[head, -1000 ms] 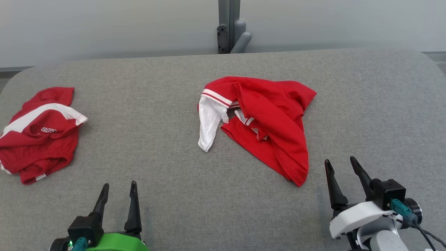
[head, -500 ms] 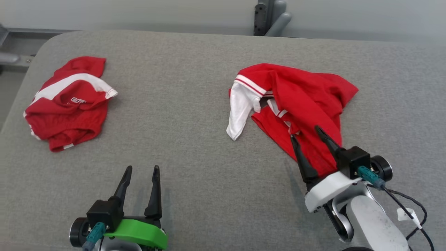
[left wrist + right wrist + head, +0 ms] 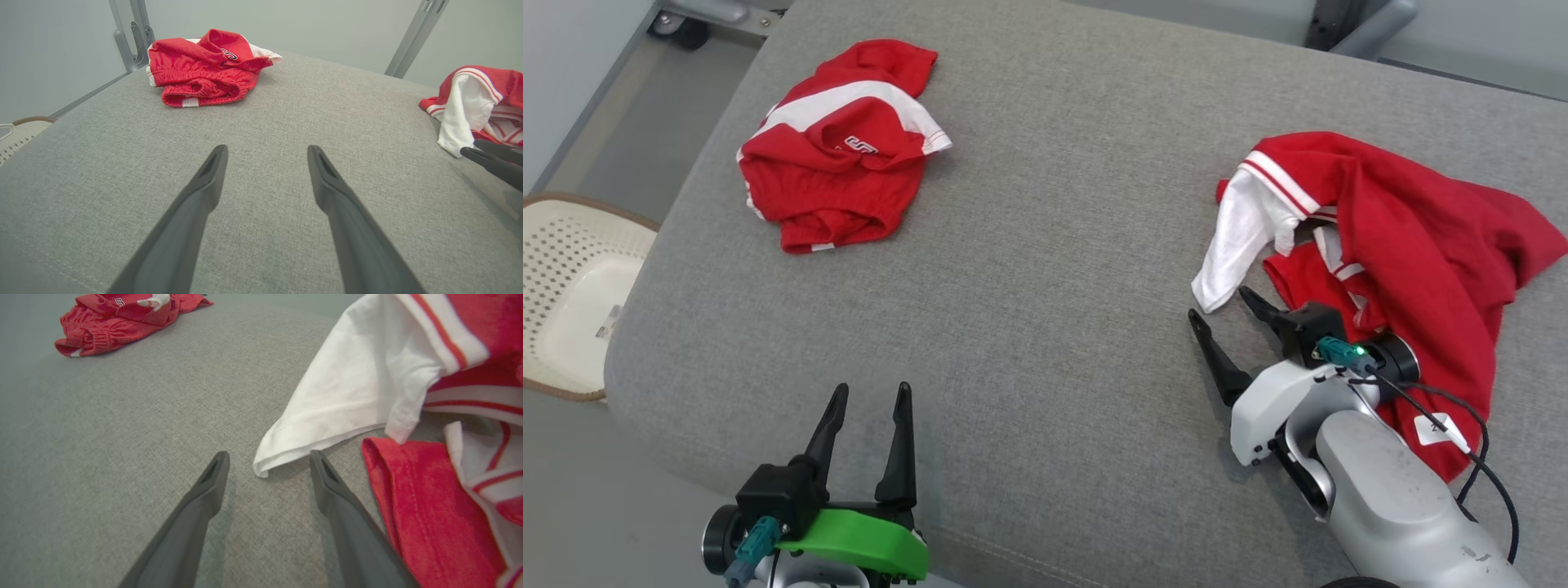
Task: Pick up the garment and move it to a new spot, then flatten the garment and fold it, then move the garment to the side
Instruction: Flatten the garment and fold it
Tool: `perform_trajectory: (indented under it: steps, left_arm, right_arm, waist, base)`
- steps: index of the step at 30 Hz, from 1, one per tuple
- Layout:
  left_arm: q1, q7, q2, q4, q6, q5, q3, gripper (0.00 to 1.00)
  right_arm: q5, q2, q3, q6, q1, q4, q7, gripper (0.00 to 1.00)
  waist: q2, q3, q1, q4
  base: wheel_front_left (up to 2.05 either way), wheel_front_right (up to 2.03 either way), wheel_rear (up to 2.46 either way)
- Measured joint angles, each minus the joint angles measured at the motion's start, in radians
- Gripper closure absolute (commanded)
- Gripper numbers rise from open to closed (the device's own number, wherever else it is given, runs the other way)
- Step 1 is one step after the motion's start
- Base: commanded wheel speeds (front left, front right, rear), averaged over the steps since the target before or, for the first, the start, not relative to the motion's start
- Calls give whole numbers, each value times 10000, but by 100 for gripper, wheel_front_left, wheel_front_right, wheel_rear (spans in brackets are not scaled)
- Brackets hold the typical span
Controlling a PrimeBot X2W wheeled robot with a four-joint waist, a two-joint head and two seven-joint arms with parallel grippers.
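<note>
since the shirt [image 3: 1421,237] is thin, limp cloth, it should weigh little, sag wherever lifted and slide easily on the grey surface [image 3: 1054,245]. it lies crumpled on the robot's right, its white sleeve [image 3: 347,408] just ahead of the right claw [image 3: 1218,303], whose jaws stand apart and empty. that sleeve's hem looks the handiest pinch. the left claw [image 3: 872,387], also apart, sits well away.

The red jersey [image 3: 1421,237] lies crumpled at the right of the head view, unfolded and bunched in loose overlapping folds. Its white sleeve [image 3: 1241,237], edged with red-and-white stripes, trails flat toward the lower left.
</note>
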Motion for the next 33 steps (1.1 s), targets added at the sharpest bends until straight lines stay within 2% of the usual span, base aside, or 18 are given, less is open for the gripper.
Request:
perform_trajectory:
  steps: [8, 10, 11, 17, 21, 26, 27, 33]
  left_arm:
    - [-41, 2, -2, -63, 69, -117, -198, 0]
    - [-101, 0, -2, -59, 69, -167, -247, 0]
    - [-137, 2, -2, -56, 67, -205, -265, 0]
    - [-219, 2, -4, 23, 52, -313, -360, 0]
    - [-221, 2, -4, 96, 19, -368, -382, 0]
    - [-208, 2, -8, 278, -40, -376, -523, 0]
    - [-196, 0, -8, 328, -63, -380, -577, 0]
    - [56, 2, -8, 516, -65, -430, -612, 0]
  right_arm:
    - [-148, 84, -403, -2, -544, 767, -12, 0]
    - [-232, 107, -499, -2, -699, 830, -13, 62]
    - [-278, 123, -600, -2, -747, 771, -13, 100]
    - [-410, 198, -926, -2, -819, 61, 2, 100]
    - [-192, 357, -583, -2, -1103, -988, 2, 100]
    - [405, 514, -27, -2, -3016, -2644, 2, 100]
    - [629, 543, 15, -2, -3836, -3166, 2, 100]
    - [817, 320, -639, -2, -5788, -4029, 0, 100]
  waist:
    - [0, 485, 0, 628]
    - [0, 609, 0, 705]
    - [0, 665, 0, 734]
    - [1, 777, 0, 735]
    - [1, 687, 0, 641]
    - [0, 432, 0, 540]
    - [0, 294, 0, 534]
    - [0, -122, 0, 590]
  base:
    - [0, 0, 0]
    - [0, 0, 0]
    - [0, 0, 0]
    - [0, 0, 0]
    - [0, 0, 0]
    - [0, 0, 0]
    - [0, 0, 0]
    - [0, 0, 0]
